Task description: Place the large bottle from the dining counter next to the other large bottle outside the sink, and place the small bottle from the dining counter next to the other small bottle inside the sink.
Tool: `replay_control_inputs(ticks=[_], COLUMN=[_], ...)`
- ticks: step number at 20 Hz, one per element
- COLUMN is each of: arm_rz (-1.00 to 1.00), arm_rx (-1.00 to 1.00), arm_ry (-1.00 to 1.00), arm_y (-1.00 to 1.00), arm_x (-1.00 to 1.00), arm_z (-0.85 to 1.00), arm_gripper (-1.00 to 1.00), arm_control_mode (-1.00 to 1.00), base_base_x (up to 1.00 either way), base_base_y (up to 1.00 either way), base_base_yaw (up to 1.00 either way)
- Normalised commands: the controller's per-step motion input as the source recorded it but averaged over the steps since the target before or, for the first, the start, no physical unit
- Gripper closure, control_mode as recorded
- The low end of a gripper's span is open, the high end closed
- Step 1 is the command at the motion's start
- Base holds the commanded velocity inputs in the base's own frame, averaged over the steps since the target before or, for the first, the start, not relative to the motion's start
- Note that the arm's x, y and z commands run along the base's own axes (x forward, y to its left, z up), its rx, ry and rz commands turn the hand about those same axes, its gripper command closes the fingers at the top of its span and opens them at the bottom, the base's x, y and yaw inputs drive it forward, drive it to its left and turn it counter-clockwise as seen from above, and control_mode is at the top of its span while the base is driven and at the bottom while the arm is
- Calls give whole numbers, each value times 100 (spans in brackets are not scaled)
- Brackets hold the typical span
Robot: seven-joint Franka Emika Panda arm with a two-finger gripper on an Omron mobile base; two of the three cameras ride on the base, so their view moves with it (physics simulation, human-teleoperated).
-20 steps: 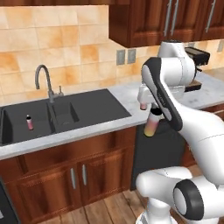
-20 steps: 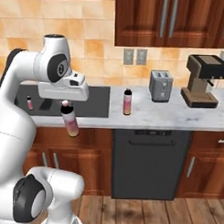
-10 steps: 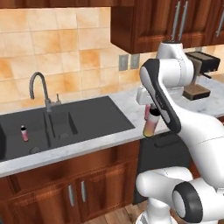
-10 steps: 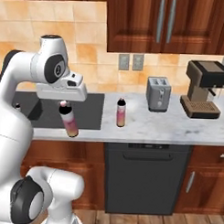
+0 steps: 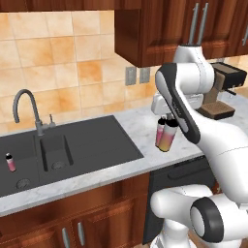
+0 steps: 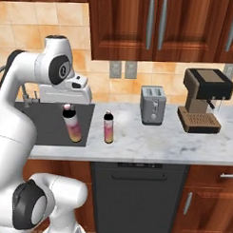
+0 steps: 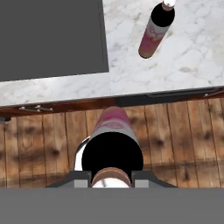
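My gripper [image 6: 67, 106] is shut on the cap of a large pink bottle [image 6: 73, 128] with a dark top, which hangs upright by the counter's front edge, just right of the sink [image 5: 97, 140]. In the hand view the held bottle [image 7: 113, 142] points straight down between my fingertips [image 7: 83, 177]. The other large bottle [image 6: 108, 128] stands on the marble counter a short way to its right, apart from it, and it is the other large bottle [image 7: 155, 29] in the hand view too. A small pink bottle [image 5: 9, 162] stands inside the sink's left basin. The dining counter is out of view.
A curved faucet [image 5: 24, 104] rises behind the sink. On the counter to the right stand a toaster [image 6: 153, 105] and a coffee machine [image 6: 204, 100]. A dishwasher [image 6: 139, 195] sits under the counter. Dark wall cabinets [image 6: 159, 29] hang overhead.
The whole scene has slid left and grown nearer in both base views, so the base has driven right and forward. The bottle stays held in my gripper.
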Motion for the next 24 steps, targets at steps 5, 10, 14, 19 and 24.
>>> replay_control_inputs(ticks=[5, 10, 14, 19, 24], arm_rz=[0, 0, 0, 0, 0], arm_rx=[0, 0, 0, 0, 2], arm_ry=[0, 0, 0, 0, 0], arm_y=[0, 0, 0, 0, 0], arm_x=[0, 0, 0, 0, 0], arm_z=[0, 0, 0, 0, -15], arm_gripper=[100, 100, 100, 100, 100], arm_control_mode=[100, 100, 100, -100, -100], base_base_x=[0, 0, 0, 0, 0], base_base_y=[0, 0, 0, 0, 0], base_base_yaw=[0, 0, 0, 0, 0])
